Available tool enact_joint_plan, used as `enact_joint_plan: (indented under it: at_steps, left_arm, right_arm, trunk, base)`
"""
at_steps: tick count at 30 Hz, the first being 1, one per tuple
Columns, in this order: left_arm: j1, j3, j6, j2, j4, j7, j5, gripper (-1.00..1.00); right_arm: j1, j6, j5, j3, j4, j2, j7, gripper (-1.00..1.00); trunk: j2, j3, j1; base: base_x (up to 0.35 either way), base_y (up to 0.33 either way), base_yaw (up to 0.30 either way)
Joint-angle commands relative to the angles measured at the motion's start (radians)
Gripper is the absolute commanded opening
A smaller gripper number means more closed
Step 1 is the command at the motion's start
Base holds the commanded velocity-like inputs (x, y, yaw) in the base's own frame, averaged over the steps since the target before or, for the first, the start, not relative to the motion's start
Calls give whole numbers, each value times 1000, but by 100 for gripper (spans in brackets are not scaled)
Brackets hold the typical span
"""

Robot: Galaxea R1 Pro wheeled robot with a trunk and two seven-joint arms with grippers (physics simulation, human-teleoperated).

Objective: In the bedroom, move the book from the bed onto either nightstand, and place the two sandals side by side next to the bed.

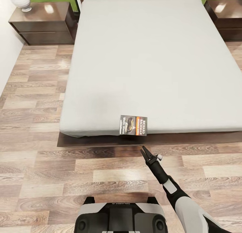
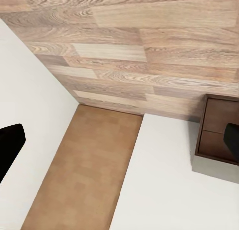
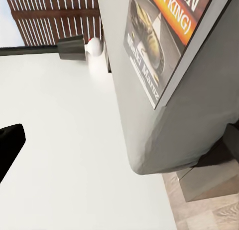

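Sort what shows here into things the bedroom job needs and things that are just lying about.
Job:
- small dark paperback book with orange band, at the mattress's near edge
- large bed with light-grey mattress
- two dark brown glossy wooden nightstands
- right claw, short of the book

Just about:
- white rounded lamp base on the left nightstand

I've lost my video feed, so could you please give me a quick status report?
Right gripper over floor just short of the bed, empty. Book at mattress's near edge. Nothing between them.
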Motion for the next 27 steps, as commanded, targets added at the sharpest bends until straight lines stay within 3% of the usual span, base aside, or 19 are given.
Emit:
enact_joint_plan:
  at_steps: [1, 17, 27]
  left_arm:
    - [0, -8, -3, 0, 1, 2, 7, 100]
    - [0, -8, -3, 0, 1, 2, 7, 100]
    - [0, -8, -3, 0, 1, 2, 7, 100]
  right_arm:
    - [0, 10, -6, 1, 0, 0, 2, 100]
    - [0, 10, -6, 1, -2, -3, 2, 100]
    - [0, 10, -6, 0, -2, -5, 2, 100]
  trunk:
    - [0, 0, 0]
    - [0, 0, 0]
    - [0, 0, 0]
  base:
    - [10, 0, 0]
    - [8, 0, 0]
    - [111, 30, 0]
